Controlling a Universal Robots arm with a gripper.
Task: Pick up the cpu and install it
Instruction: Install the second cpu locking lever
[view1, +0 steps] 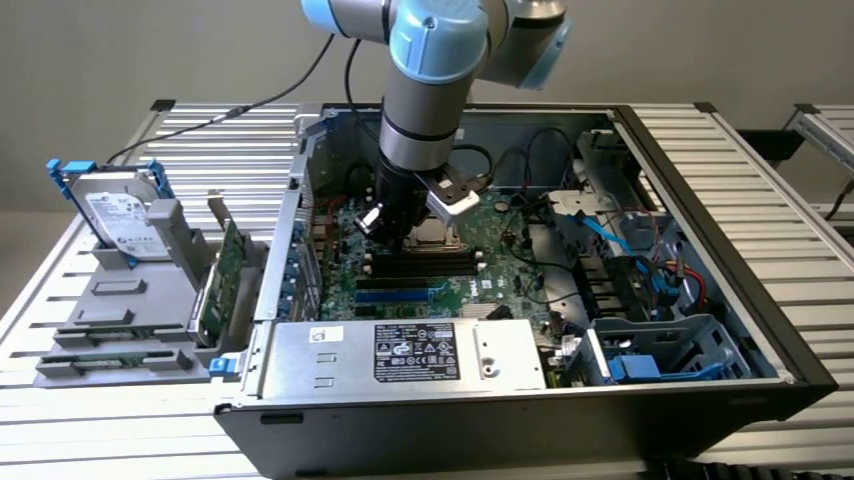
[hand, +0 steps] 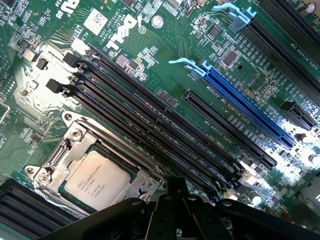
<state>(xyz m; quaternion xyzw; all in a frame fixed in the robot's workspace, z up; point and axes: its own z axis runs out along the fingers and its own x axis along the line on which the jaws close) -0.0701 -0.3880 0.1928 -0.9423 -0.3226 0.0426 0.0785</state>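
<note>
The gripper (view1: 400, 228) hangs low inside the open computer case (view1: 721, 200), its fingers closed on nothing, just above the chip socket (hand: 75, 150). The cpu (hand: 97, 179) lies flat in that socket, silver top up, with the metal frame around it; the black gripper body (hand: 175, 215) sits just beside the socket's edge in the wrist view. Next to the socket run the black memory slots (hand: 150, 120), and beyond them a blue slot (hand: 250, 107) on the green motherboard (hand: 165, 55). Outside the case, towards the exterior view's left, a hard drive (view1: 118, 215) stands upright in a grey holder (view1: 120, 320).
</note>
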